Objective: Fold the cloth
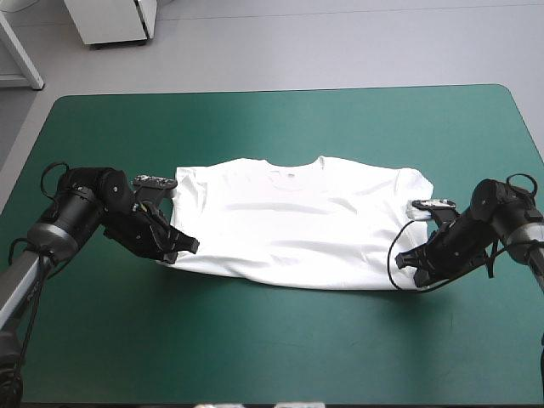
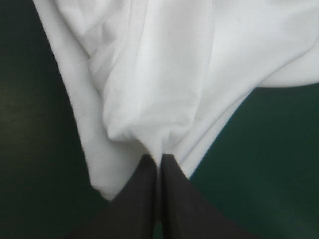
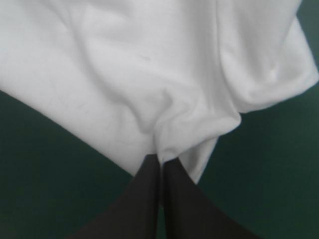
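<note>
1. Your left jaws are all but closed. Their black fingers [image 2: 139, 199] meet in one pointed arch with a pinch of the T-shirt [image 1: 297, 225] caught at the tips. The white cloth puckers just ahead of them and fans out beyond. In the high view this grip is on the shirt's near left corner, raised above the tabletop [image 1: 280, 119].
2. Between the two pairs of jaws the T-shirt is spread out, its near edge held up off the teal-green cover. Its near hem runs from one grip across to the other. The collar [image 1: 293, 163] lies ahead of both jaws, toward the far edge.
3. Your right jaws match the left: nearly shut, with a gathered fold of the shirt held between the tips. That grip is on the near right corner, and the cloth wrinkles just ahead of it.
4. With both near corners pinched and the hem already lifted, this looks like the end of a fold, with the hem about to be laid down and let go.
5. The next move probably calls for lowering both jaws together, at the same height and pace, so the hem stays taut between them. You would then lay it down square on the near side, away from the collar, and open both jaws. If one side leads, the fold will likely skew.
6. A faint reddish mark [image 1: 287, 177] shows just below the collar, but it is too pale to read. No other label, brand or writing shows in any view.
</note>
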Tool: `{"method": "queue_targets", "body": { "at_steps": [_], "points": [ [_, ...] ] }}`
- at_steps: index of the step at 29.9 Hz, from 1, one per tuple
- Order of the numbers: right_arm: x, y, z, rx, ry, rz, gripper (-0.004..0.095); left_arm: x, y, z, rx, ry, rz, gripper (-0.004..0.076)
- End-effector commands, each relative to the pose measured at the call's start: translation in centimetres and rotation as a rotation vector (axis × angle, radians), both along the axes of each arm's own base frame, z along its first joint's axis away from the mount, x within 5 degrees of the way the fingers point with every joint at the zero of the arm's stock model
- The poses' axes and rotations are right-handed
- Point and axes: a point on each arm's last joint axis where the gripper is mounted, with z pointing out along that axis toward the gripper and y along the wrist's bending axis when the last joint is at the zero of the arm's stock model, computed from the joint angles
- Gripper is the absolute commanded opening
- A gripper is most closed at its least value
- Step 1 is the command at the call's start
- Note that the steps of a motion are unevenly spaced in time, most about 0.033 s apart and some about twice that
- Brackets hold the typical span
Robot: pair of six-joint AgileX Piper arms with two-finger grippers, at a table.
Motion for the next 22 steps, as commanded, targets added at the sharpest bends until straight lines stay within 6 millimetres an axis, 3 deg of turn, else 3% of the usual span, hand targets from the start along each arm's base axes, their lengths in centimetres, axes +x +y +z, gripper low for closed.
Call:
{"method": "queue_targets", "body": {
  "at_steps": [1,8,11,14,18,22],
  "points": [
    [-1.1,-0.1,0.2,-0.016,-0.004,0.011,-0.0013,-1.6,0.1,0.3,-0.018,0.048,-0.012,-0.0009],
    [-1.5,-0.4,-0.1,-0.057,0.038,0.016,-0.0012,-2.0,0.2,-0.7,-0.005,0.083,-0.012,-0.0002],
    [-1.9,-0.5,0.0,-0.067,0.057,0.026,0.0012,-2.0,0.6,-0.7,0.034,0.076,-0.013,0.0055],
    [-2.2,-0.4,0.6,-0.057,0.047,0.026,0.0116,-2.1,0.6,-0.6,0.036,0.072,0.005,0.0175],
    [-2.6,-0.4,1.6,-0.056,0.012,-0.005,0.0337,-2.8,0.7,0.5,0.012,0.037,0.012,0.0372],
    [-3.3,-0.4,2.9,-0.057,-0.043,-0.022,0.0459,-4.2,1.1,2.7,0.002,-0.064,0.017,0.0427]
  ]
}}
